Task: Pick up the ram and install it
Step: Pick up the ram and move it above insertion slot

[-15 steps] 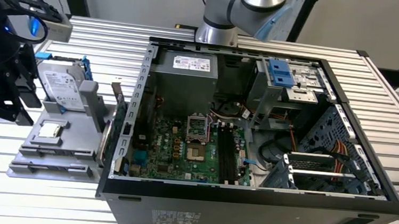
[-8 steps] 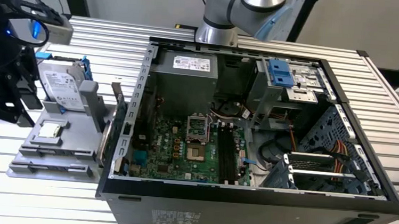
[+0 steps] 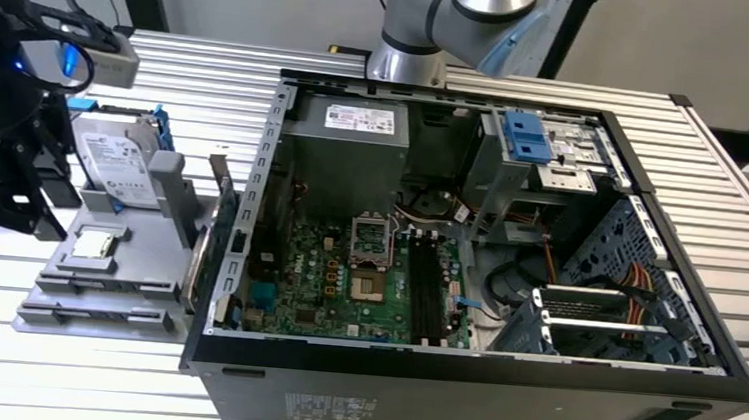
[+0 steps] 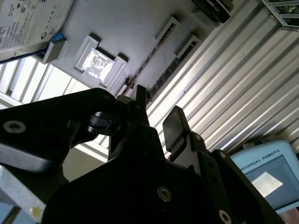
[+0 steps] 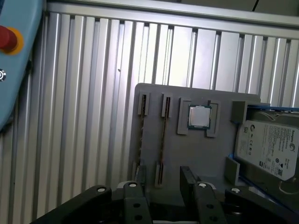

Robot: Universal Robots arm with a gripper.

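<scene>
Robot at work on a desktop build: a gripper (image 5: 163,176) hovers over a grey parts tray (image 5: 196,154) set on a ribbed metal table (image 5: 93,93), at the exterior view's left, beside an open computer case (image 3: 467,398). Its two black fingers (image 5: 135,196) stand apart with a clear gap between them and hold nothing. In the first wrist view the ram (image 5: 163,140) stands on edge in one of the tray's narrow slots, a thin line between two end holders. It sits just beside the square silver processor chip (image 5: 199,116) and near the hard drive (image 5: 268,149). The fingertips are still well above the stick and do not touch it. Inside the case, the motherboard (image 3: 328,297) shows its long black memory sockets (image 3: 424,294). The stick looks light, stiff and thin, with smooth faces that could slip, and it is likely brittle if bent or twisted. The safest hold appears to be across its two flat faces near the middle of the exposed edge (the contact edge is presumably down in the slot), with modest squeeze and no pressure on the chips.
</scene>
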